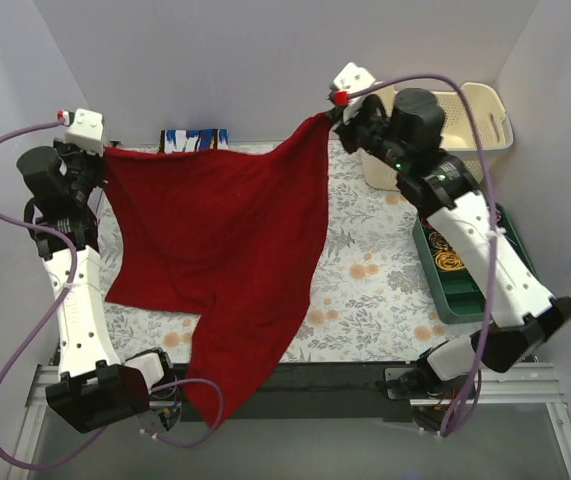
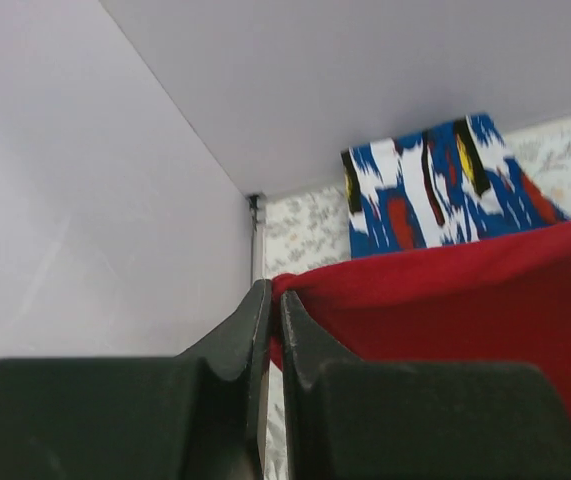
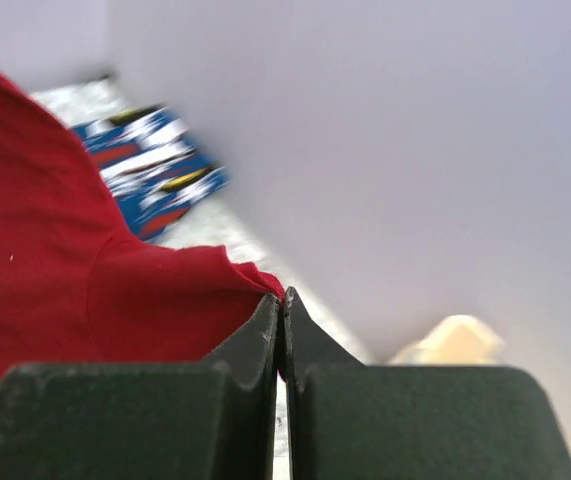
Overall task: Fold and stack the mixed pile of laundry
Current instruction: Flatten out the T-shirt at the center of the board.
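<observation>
Soft, even, bright light fills all 3 views, and the pale walls read flat and uniform. From above the picture is sharp with saturated colour. Shadows on the counter (image 1: 375,270) beside the red garment (image 1: 220,240) are faint and soft-edged. In the 2 wrist views the left fingers (image 2: 233,350) and right fingers (image 3: 255,345) sit close to the lens as dark, underexposed, soft-edged shapes. The left wrist view keeps the blue printed garment (image 2: 435,185) fairly crisp. The right wrist view is blurred: that print smears into streaks, and the basket (image 3: 455,340) is a cream haze.
</observation>
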You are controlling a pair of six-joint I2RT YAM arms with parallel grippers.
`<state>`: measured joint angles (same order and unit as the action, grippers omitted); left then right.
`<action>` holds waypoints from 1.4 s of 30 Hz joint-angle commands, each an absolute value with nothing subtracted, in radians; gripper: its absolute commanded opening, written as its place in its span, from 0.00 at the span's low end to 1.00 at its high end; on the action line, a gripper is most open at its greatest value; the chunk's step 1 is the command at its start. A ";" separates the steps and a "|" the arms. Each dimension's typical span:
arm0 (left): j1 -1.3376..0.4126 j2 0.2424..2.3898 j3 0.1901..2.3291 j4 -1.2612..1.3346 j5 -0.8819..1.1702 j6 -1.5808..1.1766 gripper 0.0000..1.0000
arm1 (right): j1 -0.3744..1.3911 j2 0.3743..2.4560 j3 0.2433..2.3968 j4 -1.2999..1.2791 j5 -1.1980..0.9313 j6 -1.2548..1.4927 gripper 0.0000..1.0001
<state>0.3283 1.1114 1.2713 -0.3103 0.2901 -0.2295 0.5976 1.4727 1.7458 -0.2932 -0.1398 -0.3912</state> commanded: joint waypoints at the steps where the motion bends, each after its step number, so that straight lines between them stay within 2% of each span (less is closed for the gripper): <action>1: 0.333 1.097 1.425 -0.252 0.318 -0.284 0.00 | 0.603 1.350 1.845 -0.341 0.049 -0.554 0.01; 4: 0.334 1.046 1.471 -0.250 0.337 -0.310 0.00 | 0.603 1.283 1.931 -0.328 0.118 -0.583 0.01; 8: 0.334 0.902 1.430 -0.204 0.330 -0.302 0.00 | 0.603 1.192 2.017 -0.321 0.189 -0.607 0.01; 14: 0.334 0.716 1.402 -0.172 0.238 -0.249 0.00 | 0.537 1.072 2.128 -0.351 0.140 -0.591 0.01; 19: 0.331 0.716 1.492 -0.181 0.180 -0.221 0.00 | 0.431 1.019 2.200 -0.328 0.012 -0.542 0.01; 27: 0.328 0.842 1.578 -0.222 0.207 -0.193 0.00 | 0.377 1.048 2.165 -0.170 0.031 -0.633 0.01; 31: 0.328 0.870 1.534 -0.255 0.256 -0.167 0.00 | 0.377 1.052 2.002 -0.086 -0.026 -0.719 0.01; 35: 0.330 0.882 1.425 -0.310 0.339 -0.155 0.00 | 0.376 1.040 1.661 0.032 -0.078 -0.787 0.01; 38: 0.330 0.888 1.283 -0.328 0.431 -0.143 0.00 | 0.377 1.045 1.397 0.148 -0.106 -0.863 0.01; 42: 0.319 0.969 1.096 -0.290 0.503 -0.129 0.00 | 0.376 1.142 1.179 0.306 -0.129 -0.905 0.01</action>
<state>0.3256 0.9031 1.2114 -0.2787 0.4175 -0.1501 0.3851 1.0813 1.3354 0.0566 -0.1078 -0.8165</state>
